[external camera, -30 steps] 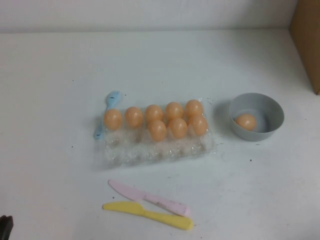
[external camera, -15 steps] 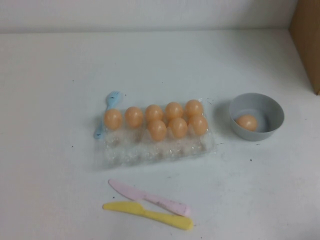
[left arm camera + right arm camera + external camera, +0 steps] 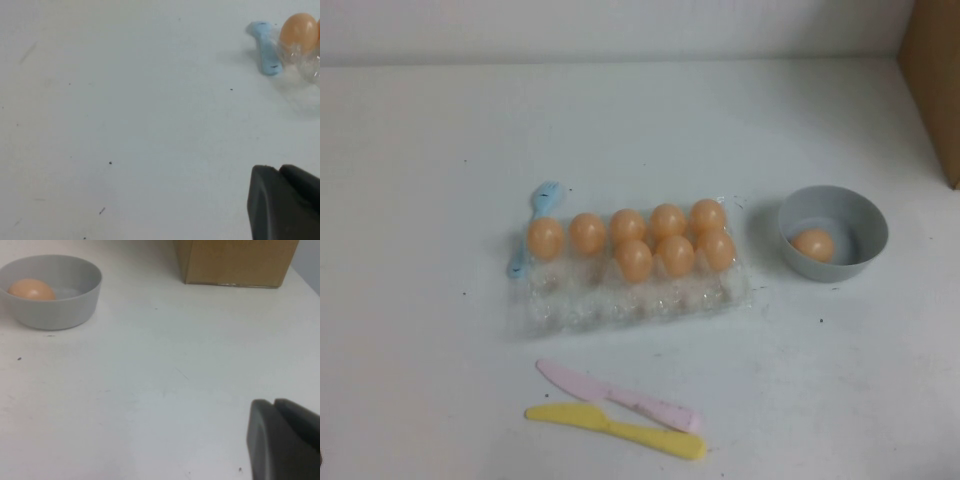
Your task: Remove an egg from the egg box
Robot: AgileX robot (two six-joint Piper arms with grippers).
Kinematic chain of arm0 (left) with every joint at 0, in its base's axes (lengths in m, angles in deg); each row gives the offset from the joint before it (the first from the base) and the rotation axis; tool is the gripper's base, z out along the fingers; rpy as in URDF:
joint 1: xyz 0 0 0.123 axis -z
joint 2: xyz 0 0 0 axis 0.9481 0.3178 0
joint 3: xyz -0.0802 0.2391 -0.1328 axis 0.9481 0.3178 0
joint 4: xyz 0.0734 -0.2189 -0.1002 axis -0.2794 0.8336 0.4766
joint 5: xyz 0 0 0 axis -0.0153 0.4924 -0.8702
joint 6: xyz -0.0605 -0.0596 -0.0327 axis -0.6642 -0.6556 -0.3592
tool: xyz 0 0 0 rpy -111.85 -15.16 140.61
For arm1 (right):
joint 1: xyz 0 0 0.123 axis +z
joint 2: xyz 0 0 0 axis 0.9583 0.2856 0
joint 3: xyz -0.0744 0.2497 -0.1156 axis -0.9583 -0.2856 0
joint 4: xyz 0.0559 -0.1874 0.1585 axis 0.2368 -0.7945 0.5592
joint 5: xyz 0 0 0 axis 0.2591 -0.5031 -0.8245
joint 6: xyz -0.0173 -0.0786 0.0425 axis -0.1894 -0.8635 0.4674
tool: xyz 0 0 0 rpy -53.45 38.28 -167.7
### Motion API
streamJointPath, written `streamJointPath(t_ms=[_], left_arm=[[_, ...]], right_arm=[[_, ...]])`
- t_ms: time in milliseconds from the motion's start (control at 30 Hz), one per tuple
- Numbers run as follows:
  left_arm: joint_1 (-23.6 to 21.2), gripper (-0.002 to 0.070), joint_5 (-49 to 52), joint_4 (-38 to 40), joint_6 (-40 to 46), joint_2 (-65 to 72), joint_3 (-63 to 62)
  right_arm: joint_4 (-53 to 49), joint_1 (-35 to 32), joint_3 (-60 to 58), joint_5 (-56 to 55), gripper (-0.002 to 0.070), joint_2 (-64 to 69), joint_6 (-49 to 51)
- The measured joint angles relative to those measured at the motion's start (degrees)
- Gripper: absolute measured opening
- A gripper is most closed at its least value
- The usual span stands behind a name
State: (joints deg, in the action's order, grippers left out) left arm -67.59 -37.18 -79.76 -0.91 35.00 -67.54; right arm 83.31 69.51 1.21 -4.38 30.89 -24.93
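The clear egg box (image 3: 620, 305) lies mid-table with several peach-orange eggs (image 3: 634, 260) in its far cups; the near cups hold nothing. One more egg (image 3: 812, 244) rests in the grey bowl (image 3: 865, 215) to the box's right. Neither gripper shows in the high view. My left gripper (image 3: 279, 171) hovers shut over bare table left of the box, holding nothing; one egg (image 3: 298, 31) and the box's corner (image 3: 311, 67) show beyond it. My right gripper (image 3: 274, 403) is shut and holds nothing, well apart from the bowl (image 3: 55, 302) and its egg (image 3: 31, 290).
A blue fork (image 3: 532, 225) lies against the box's far left corner, seen also from the left wrist (image 3: 265, 47). A pink knife (image 3: 620, 395) and a yellow knife (image 3: 620, 430) lie in front of the box. A cardboard box (image 3: 935, 80) stands at the far right.
The left gripper's dark tip, seen at the bottom-left corner of the high view a second ago, has drawn back out of that view. Nothing on the table has moved.
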Motion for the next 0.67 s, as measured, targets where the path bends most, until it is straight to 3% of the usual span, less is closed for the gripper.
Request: streamJointPath(t_ms=[667], left_arm=[[0.0,-0.0004,0.4,0.0,0.2,0.0,0.0]], right_arm=[[0.0,0.0,0.0,0.0,-0.0018,0.0,0.0]])
